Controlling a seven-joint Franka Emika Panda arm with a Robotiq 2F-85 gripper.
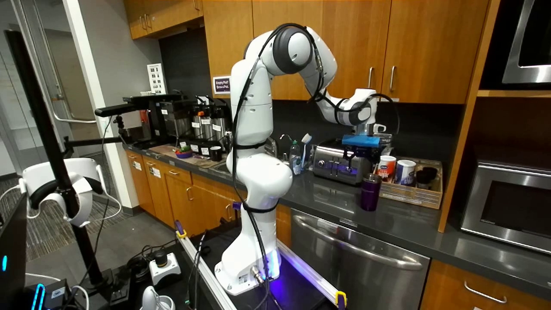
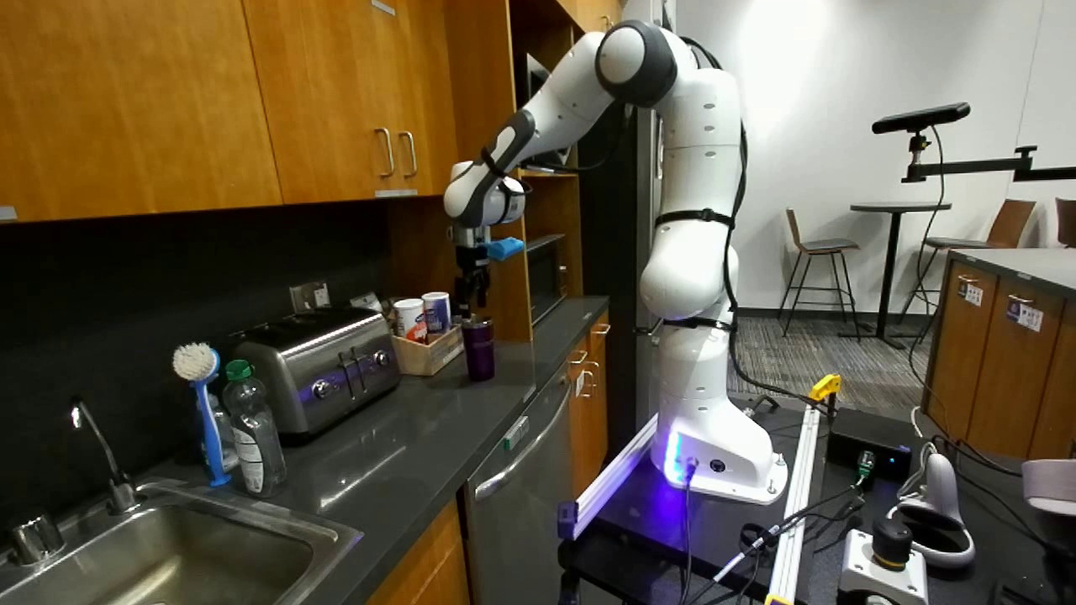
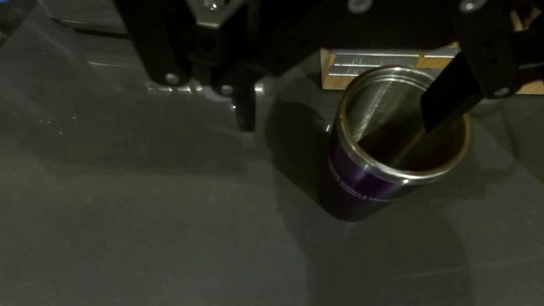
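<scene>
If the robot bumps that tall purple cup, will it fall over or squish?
The purple cup could tip if pushed near its rim, since it's taller than wide. It probably won't squish, because its rim and inner wall look like metal. Its glossy purple side might feel a bit slippery.

All views share the tumbler point(image 3: 369, 175), wrist's from above.

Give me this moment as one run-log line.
gripper: open, nothing held | nearest: purple cup, uncovered, upright on counter | contact: unclear | nearby: toaster, wooden box
</scene>
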